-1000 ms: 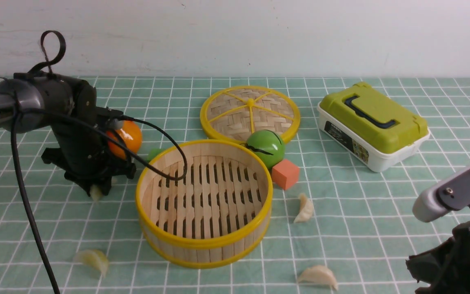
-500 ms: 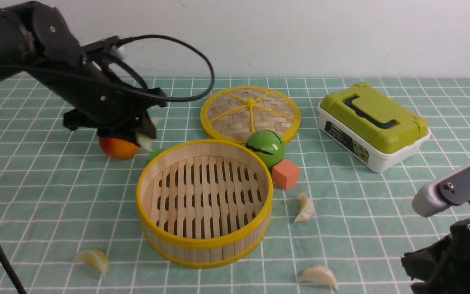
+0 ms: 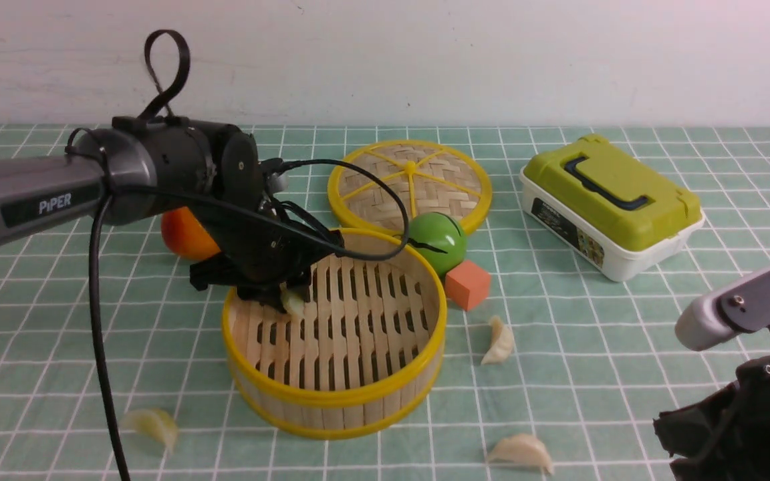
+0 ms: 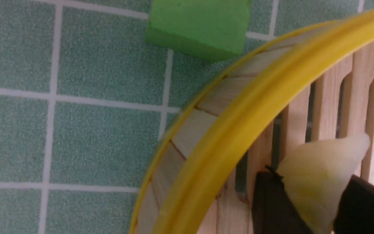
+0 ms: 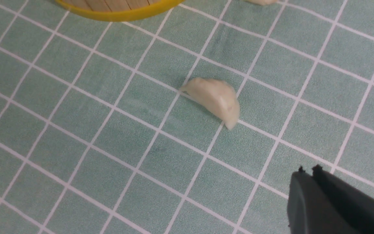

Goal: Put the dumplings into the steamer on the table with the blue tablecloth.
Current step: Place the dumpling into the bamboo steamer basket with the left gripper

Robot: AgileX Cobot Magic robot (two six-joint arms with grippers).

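Note:
The steamer stands mid-table on the blue tablecloth, its slatted floor bare. My left gripper hangs just inside its left rim, shut on a pale yellow-green dumpling pinched between both black fingers above the slats. Three dumplings lie on the cloth: one front left, one right of the steamer, one front right. My right gripper is shut and empty, hovering near the front-right dumpling.
Behind the steamer are the woven lid, a green ball, an orange cube and an orange fruit. A green block sits just outside the rim. A green-lidded box stands back right.
My left arm carried the dumpling up from the cloth at the left, over the orange fruit, then down inside the steamer's left rim. The right arm barely moved.

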